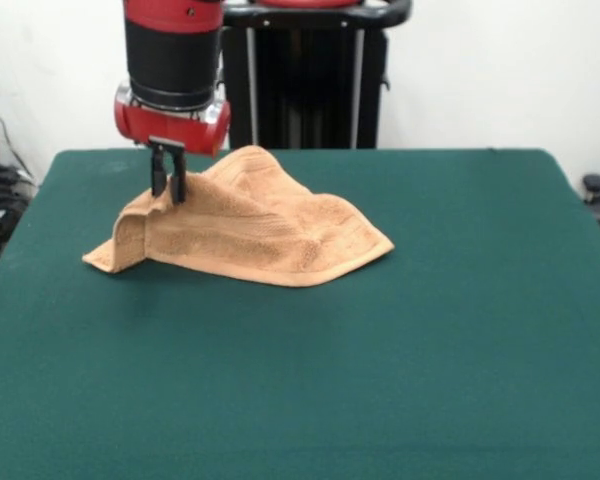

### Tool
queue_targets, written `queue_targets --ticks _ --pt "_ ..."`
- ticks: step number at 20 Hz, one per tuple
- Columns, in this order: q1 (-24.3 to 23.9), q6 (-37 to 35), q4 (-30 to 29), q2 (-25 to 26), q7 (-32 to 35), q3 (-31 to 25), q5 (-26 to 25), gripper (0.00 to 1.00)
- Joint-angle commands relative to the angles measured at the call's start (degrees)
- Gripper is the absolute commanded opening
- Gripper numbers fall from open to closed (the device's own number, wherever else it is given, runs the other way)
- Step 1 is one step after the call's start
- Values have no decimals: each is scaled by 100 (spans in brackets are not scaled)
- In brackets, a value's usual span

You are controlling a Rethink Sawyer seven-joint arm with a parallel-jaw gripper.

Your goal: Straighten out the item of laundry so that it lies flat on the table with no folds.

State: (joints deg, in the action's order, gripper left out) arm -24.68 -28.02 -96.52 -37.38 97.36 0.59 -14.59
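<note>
With our gripper (168, 187) pinched narrow on a raised fold of the orange towel (250, 225), which sits humped at the far left of the green table (380, 350), we judge a slow outward pull best.

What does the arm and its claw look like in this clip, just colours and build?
The arm is a thick cylinder: red at the top, a wide black band below, then a red ring with pale metal trim at the wrist. Under it hangs a small claw with two thin, short black fingers. No cables or markings are visible on the arm.
</note>
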Motion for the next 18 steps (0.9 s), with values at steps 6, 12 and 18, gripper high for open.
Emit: queue_targets --ticks 6,12,18 --pt "27 820 -352 949 602 -513 -41 0" --pt "-30 868 -319 1040 554 -549 9 0" --pt "-23 849 -402 934 572 -526 21 0"
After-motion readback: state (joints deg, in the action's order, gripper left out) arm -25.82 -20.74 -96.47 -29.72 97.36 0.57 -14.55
